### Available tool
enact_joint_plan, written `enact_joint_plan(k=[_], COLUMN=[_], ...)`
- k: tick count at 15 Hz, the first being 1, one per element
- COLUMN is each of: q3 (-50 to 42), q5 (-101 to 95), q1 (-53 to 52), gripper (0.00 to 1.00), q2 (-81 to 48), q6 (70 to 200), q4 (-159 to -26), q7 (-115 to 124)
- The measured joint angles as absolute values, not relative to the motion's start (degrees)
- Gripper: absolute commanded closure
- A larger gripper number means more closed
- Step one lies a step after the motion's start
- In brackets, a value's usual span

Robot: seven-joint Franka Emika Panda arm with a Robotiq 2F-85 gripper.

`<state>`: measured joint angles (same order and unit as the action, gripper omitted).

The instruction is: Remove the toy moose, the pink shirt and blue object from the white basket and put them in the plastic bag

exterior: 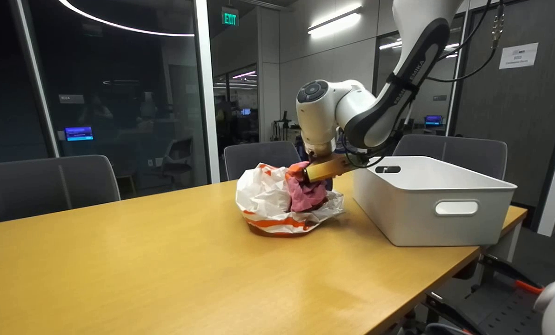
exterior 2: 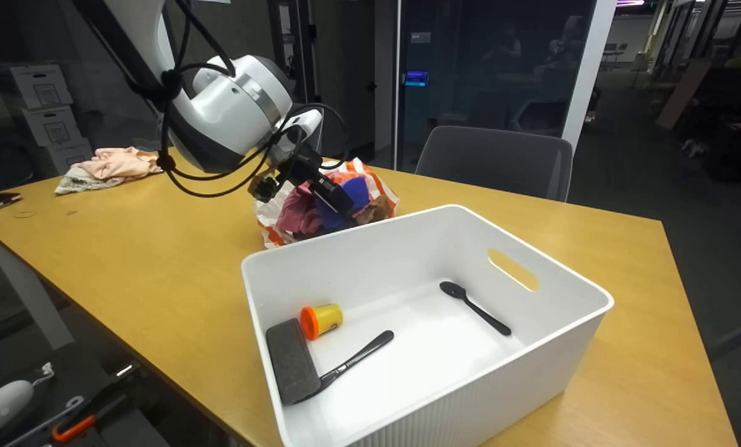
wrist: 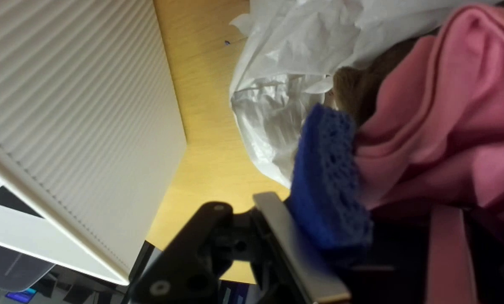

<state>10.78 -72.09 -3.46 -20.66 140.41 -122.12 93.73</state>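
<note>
The white plastic bag with orange stripes [exterior: 262,190] stands open on the table beside the white basket [exterior: 426,214]. The pink shirt [exterior: 305,194] bulges from its mouth; it also shows in the wrist view [wrist: 459,114]. The blue object, a sponge [wrist: 328,169], stands against the shirt in the bag; it shows too in an exterior view [exterior 2: 356,191]. Brown fur, seemingly the toy moose [wrist: 353,90], shows partly under the shirt. My gripper [wrist: 357,202] is shut at the bag's mouth. The sponge lies against its fingers.
In the basket are a yellow tub with orange lid [exterior 2: 322,320], a dark grey block [exterior 2: 292,361], a black knife [exterior 2: 354,361] and a black spoon [exterior 2: 474,308]. Peach cloth [exterior 2: 118,163] lies on the table's far side. Chairs [exterior 2: 494,162] surround the table.
</note>
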Motion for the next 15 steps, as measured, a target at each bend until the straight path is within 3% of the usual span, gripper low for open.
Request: enact_joint_plan(k=[8,13,14,15], q3=[11.37,7.47,5.68,4.14], q5=[-45.48,-52.54,-55.93,-58.62], q1=[-1.01,-2.47,-3.56,-4.49], gripper=[0.96,0.96,0.92,0.71], q2=[-19.99,-22.28,-22.98,-23.58], q6=[151.94,164.82,166.47,167.7], q4=[-122.96,-126.42,-126.39,-126.27], q7=[78.76,89.86,93.75,97.0])
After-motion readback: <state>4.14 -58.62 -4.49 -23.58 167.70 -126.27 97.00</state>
